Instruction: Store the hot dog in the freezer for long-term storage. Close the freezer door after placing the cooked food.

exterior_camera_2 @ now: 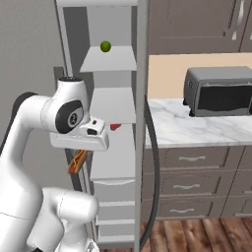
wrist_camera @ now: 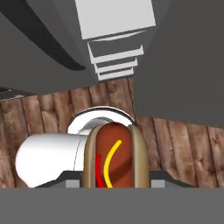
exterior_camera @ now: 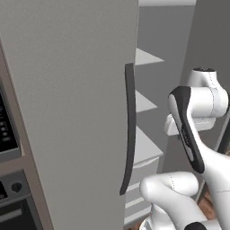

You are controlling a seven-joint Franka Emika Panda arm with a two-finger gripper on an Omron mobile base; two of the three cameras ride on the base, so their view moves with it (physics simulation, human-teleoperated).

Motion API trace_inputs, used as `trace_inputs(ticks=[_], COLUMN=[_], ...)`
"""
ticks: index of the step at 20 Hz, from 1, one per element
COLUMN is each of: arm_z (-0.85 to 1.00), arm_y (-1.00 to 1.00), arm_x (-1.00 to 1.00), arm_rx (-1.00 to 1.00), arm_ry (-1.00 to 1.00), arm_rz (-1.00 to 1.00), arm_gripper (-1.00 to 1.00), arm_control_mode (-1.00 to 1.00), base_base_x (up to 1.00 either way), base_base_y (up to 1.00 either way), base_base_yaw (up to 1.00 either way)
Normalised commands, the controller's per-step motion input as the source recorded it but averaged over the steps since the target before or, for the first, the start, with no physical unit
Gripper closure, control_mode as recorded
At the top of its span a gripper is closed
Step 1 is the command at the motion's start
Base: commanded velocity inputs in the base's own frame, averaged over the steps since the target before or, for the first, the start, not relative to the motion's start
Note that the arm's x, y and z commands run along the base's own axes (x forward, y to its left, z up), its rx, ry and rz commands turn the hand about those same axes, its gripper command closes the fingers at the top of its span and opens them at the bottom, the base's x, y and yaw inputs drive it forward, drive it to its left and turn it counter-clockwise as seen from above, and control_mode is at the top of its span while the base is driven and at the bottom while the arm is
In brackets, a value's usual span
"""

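Ahead of our hand the freezer point(exterior_camera_2: 110, 147) stands open, its white shelves point(exterior_camera_2: 112, 105) bare but for a small green ball point(exterior_camera_2: 105, 46) high above and a small red item lower down. Our gripper point(wrist_camera: 114, 181) is clenched on the hot dog point(wrist_camera: 113, 157), just short of the shelves.

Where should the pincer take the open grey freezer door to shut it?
Probably the long dark vertical handle on the tall matte grey freezer door, around mid-length. Come at the door's outer face with the jaws horizontal: the bar runs upright and bows off the panel, leaving a gap. The pincer is shut on the small orange-brown hot dog.
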Motion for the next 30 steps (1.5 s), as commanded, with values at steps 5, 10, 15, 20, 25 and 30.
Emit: trace_inputs(ticks=[5,10,15,20,25,30], arm_z=[0.0,-0.1,-0.17,-0.24,-0.08,-0.11], arm_y=[0.0,0.04,0.14,0.03,0.0,0.0], arm_x=[0.97,0.89,1.0,0.94,0.68,0.72], arm_rx=[0.01,0.11,0.05,0.04,0.02,0.0], arm_ry=[-0.12,-0.19,-0.23,-0.12,-0.02,0.0], arm_rz=[0.15,0.11,0.0,0.0,0.0,0.0], arm_gripper=[1.0,1.0,1.0,1.0,1.0,1.0], arm_control_mode=[-1.0,-1.0,-1.0,-1.0,-1.0,-1.0], base_base_x=[0.0,0.0,0.0,0.0,0.0,0.0], base_base_y=[0.0,0.0,0.0,0.0,0.0,0.0], base_base_yaw=[0.0,0.0,0.0,0.0,0.0,0.0])
